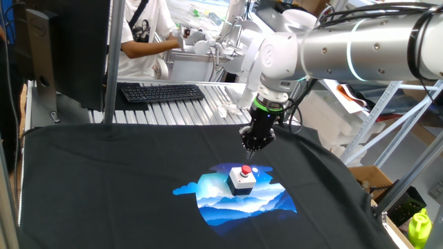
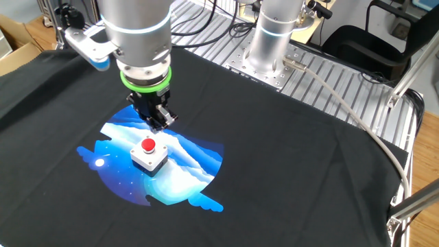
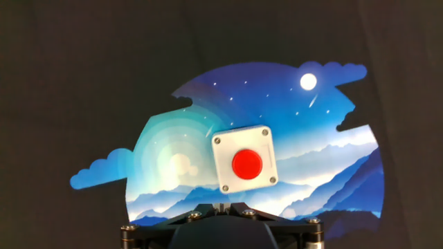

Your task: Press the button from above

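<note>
Black cloth (image 1: 124,180) carries the button (image 1: 242,178); gripper (image 1: 253,145) hovers above, apart; finger state indeterminable.

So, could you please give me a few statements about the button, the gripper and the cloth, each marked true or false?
1. The button has a red cap on a white housing. True.
2. The gripper is pressing down on the cap. False: it hangs above the button, with a gap showing in both fixed views.
3. The button stands on the blue printed picture on the black cloth. True.
4. The button lies tipped on its side. False: it sits upright, cap facing up.
5. A keyboard lies beyond the cloth. True.
</note>
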{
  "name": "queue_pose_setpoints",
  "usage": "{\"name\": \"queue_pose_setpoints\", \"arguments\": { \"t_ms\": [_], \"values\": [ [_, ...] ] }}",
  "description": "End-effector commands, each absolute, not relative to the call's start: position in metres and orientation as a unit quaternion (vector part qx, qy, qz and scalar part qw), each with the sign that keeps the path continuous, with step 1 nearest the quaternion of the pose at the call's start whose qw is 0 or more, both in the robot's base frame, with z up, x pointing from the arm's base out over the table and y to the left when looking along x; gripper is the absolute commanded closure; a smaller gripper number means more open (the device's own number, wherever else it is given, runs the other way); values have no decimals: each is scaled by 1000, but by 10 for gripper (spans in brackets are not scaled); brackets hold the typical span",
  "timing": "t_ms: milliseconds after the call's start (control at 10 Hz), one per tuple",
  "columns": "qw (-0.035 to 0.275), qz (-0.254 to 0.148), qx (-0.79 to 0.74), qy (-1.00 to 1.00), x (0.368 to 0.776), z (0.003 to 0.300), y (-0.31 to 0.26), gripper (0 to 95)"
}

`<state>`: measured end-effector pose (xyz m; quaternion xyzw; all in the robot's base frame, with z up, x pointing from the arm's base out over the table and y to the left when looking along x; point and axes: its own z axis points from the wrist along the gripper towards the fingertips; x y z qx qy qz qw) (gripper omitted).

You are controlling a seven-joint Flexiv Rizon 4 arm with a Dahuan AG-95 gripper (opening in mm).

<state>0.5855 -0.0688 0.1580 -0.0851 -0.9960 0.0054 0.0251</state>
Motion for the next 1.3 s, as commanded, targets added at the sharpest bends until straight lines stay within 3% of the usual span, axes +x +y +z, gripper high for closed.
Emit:
{"name": "queue_pose_setpoints", "arguments": {
  "t_ms": [100,1300],
  "values": [
    [24,4,-82,-996,587,156,-72,950],
    [15,-10,-67,-998,587,133,-85,950]
  ]
}}
